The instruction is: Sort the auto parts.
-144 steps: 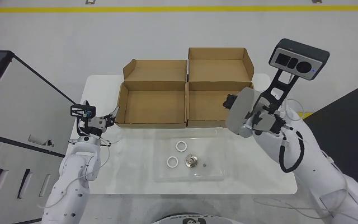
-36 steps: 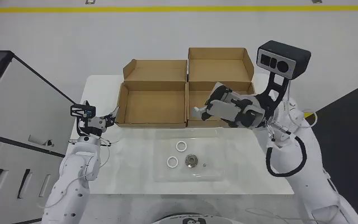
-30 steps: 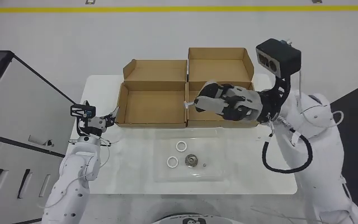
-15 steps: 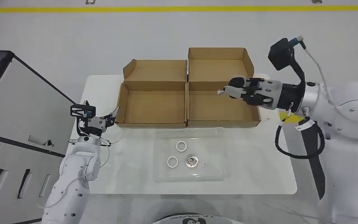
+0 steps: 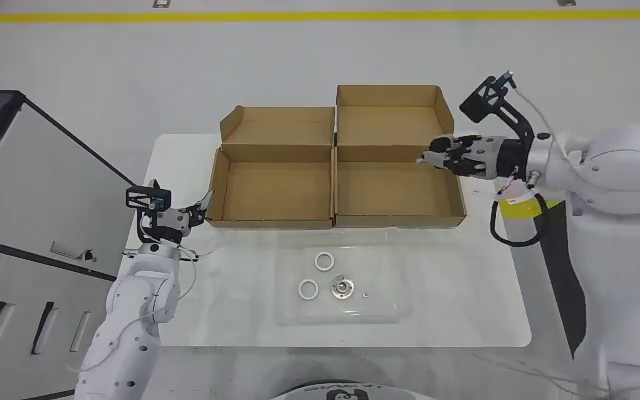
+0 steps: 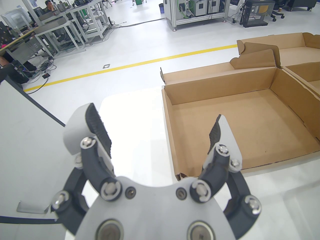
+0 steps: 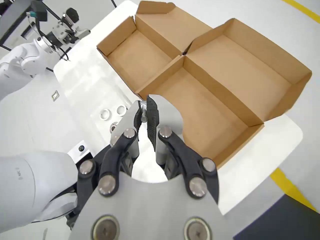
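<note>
My right gripper (image 5: pixel 430 158) hangs above the far right corner of the right cardboard box (image 5: pixel 440 200), shut on a small metal bolt (image 7: pixel 143 112) that shows between its pads in the right wrist view. The right gripper (image 7: pixel 144 109) looks down on both boxes. Two white rings (image 5: pixel 325 261) (image 5: pixel 309 290) and a metal hub (image 5: pixel 342 288) lie in the clear tray (image 5: pixel 385 312), with a tiny metal bit (image 5: pixel 365 294) beside the hub. My left gripper (image 6: pixel 155 118) stands open and holds nothing, just off the left box's (image 6: pixel 237 126) outer front corner.
Both boxes (image 5: pixel 270 190) have raised lids at the back and bare floors. The white table (image 5: pixel 480 300) has free room to the right of the tray and along its left side (image 5: pixel 175 300). A light grey cabinet stands at the far left.
The right arm has swung rightward with the bolt, from the seam between the two boxes to the right box's far right corner. The left arm has kept still.
</note>
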Controlling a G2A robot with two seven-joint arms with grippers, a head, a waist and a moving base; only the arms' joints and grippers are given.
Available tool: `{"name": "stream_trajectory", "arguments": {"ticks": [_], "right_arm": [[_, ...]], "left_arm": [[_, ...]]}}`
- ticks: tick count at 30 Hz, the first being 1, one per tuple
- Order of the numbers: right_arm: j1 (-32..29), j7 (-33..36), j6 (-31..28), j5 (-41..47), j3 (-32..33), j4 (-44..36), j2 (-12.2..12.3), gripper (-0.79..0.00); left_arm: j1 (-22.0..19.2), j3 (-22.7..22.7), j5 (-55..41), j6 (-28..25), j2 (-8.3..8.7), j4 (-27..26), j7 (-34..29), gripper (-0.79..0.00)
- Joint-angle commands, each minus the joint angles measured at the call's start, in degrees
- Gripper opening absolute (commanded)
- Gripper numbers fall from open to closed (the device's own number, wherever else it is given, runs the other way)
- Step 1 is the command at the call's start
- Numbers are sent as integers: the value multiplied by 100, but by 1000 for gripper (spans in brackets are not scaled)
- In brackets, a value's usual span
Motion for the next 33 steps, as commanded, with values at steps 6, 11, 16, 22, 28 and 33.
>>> {"name": "stream_trajectory", "arguments": {"ticks": [6, 11, 16, 22, 28, 33], "right_arm": [[415, 115, -407, -275, -599, 790, 33, -785], [676, -76, -599, -454, -1147, 1299, 55, -785], [909, -272, -795, -720, -1673, 1844, 74, -785], [1168, -431, -954, -886, -2184, 2455, 79, -785], [1458, -527, -1049, -1084, -2644, 3031, 65, -785], [1689, -625, -1148, -1275, -3017, 3456, 38, -785]], "left_arm": [[0, 0, 0, 0, 0, 0, 0, 0], [0, 0, 0, 0, 0, 0, 0, 0], [0, 0, 0, 0, 0, 0, 0, 0], [0, 0, 0, 0, 0, 0, 0, 0], [0, 0, 0, 0, 0, 0, 0, 0], [0, 0, 0, 0, 0, 0, 0, 0]]}}
